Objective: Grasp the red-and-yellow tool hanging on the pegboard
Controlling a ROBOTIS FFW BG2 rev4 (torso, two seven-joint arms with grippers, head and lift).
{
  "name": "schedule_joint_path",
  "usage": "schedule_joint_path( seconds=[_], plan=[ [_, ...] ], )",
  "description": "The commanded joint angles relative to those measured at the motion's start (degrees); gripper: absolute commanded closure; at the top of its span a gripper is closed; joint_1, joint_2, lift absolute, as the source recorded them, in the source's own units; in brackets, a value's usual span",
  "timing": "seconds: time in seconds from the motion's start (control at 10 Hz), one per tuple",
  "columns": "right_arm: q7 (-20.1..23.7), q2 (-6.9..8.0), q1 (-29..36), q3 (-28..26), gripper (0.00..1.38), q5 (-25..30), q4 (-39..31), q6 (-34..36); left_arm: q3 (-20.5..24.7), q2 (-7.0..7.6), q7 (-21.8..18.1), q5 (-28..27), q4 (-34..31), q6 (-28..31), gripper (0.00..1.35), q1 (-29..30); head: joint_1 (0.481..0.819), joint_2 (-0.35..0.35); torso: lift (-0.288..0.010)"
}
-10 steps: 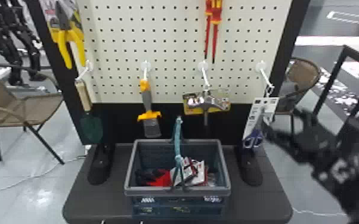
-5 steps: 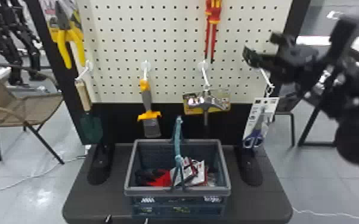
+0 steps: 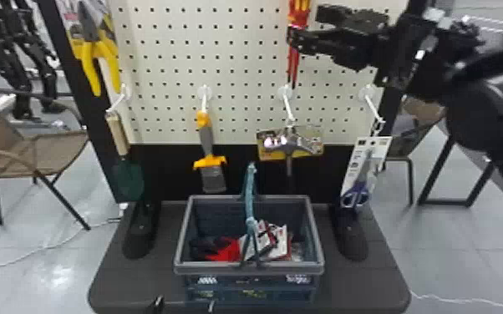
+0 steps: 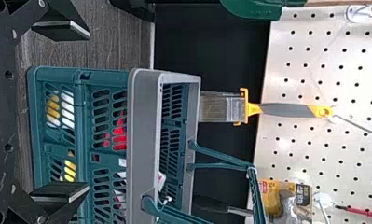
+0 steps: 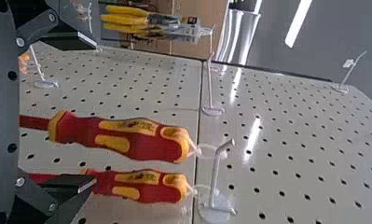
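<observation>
Right wrist view puts the tool (image 5: 123, 140) straight ahead of me: two red-and-yellow handles side by side against the pegboard (image 5: 286, 116), their top ends caught on a white wire hook (image 5: 216, 161). My right claw (image 5: 81, 113) is spread wide. One handle seems to lie in the gap, while the other runs close to one finger and partly behind it; I cannot tell whether anything touches. In the head view the tool (image 3: 292, 67) hangs high on the board with its long axis up and down, handles on top and red shafts below. My right claw (image 3: 305, 26) meets it from the right at handle height, across that axis. Closing should pinch the handles crosswise, I judge; the risks are catching just one of the pair or fouling the hook. My left claw (image 4: 67, 109) sits low with its fingers apart, facing the basket (image 4: 141, 140) on the counter (image 3: 138, 288), so the right arm is far nearer. A hammer (image 3: 290, 142), a brush (image 3: 209, 167) and yellow pliers (image 3: 96, 54) hang well apart from the tool, none in the way.
</observation>
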Motion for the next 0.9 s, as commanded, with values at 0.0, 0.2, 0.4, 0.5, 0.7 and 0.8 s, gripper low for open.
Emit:
schedule_joint_path(
  seconds=[0.0,0.2,0.4,0.5,0.7,0.8],
  plan=[
    [0.0,-0.82,-4.4,4.8,0.27,-3.0,2.2,-0.3,-0.4,0.10,0.0,0.2,0.4,0.1,0.17,-0.4,0.549,0.000,-0.100],
    [0.4,-1.35,-7.5,6.8,0.30,-3.1,3.2,-0.3,-0.5,0.19,0.0,0.1,0.4,0.1,0.17,-0.7,0.549,0.000,-0.100],
    [0.4,-1.17,-7.5,6.8,1.22,-1.6,3.6,-0.9,-0.5,0.10,0.0,0.2,0.5,0.1,0.17,-0.9,0.549,0.000,-0.100],
    [0.4,-1.17,-7.4,6.8,1.24,-1.5,3.6,-0.9,-0.5,0.19,0.0,0.2,0.5,0.1,0.17,-0.8,0.549,0.000,-0.100],
    [0.6,-1.17,-7.1,6.8,1.30,-1.1,3.6,-0.9,-0.5,0.28,0.0,0.2,0.6,0.1,0.17,-0.7,0.549,0.000,-0.100],
    [0.7,-1.17,-7.1,6.8,1.30,-1.2,3.5,-0.9,-0.5,0.36,0.0,0.2,0.6,0.0,0.17,-0.7,0.549,0.000,-0.100]
  ],
)
